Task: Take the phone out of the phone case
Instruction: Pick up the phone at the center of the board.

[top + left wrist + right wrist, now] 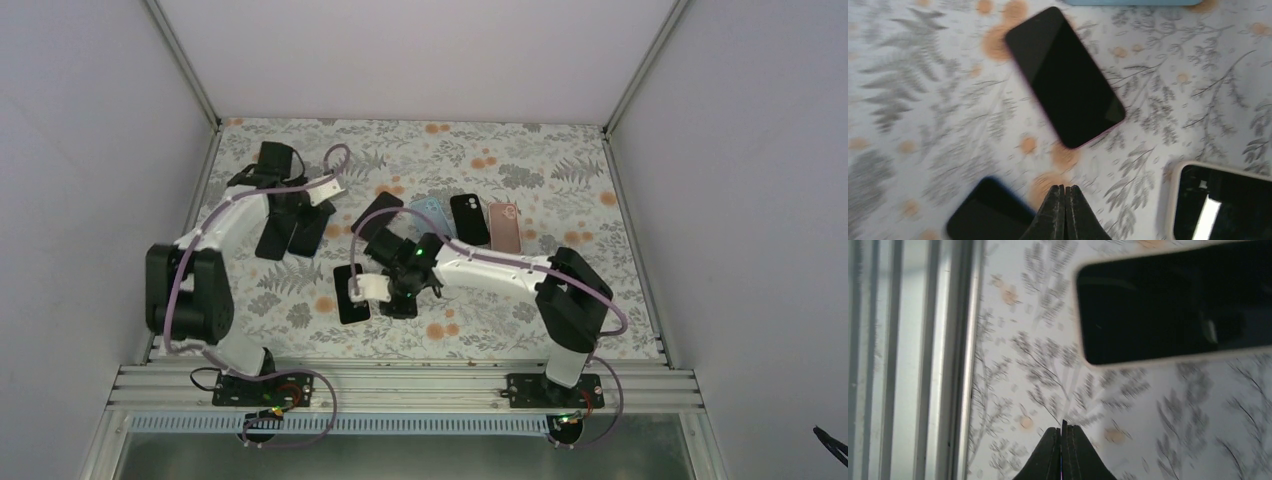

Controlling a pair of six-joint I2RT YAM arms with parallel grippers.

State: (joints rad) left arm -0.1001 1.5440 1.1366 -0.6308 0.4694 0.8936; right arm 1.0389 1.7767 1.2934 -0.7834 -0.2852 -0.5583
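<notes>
The task looks barely begun. The phone (1173,300) lies flat and screen-up at about 7 o'clock from the middle of the bench (590,290). The cream phone case (1148,361) rims every edge of it that shows, so I judge it is not yet out.

The right pincer (1063,440) hangs over bare cloth with the phone at its 1 o'clock. It is near the phone without touching it, its fingers pressed together on nothing. The left pincer (1064,200) is also pressed together and empty. It has a pink-edged bare phone (1063,75) at its 12 o'clock and another dark phone (983,212) at its 8 o'clock. The cream-rimmed corner (1175,200) at its 3 o'clock may be the same case, but I cannot tell for sure.

Toward 1 o'clock on the bench lie a light blue case (432,215), a black case (470,220) and a pink case (503,227), side by side. They look empty, though that is only a guess from above.

Everything that matters is still to do — a pincer has to spread, the case must be pinned or its rim peeled back, and the phone has to be worked free.
</notes>
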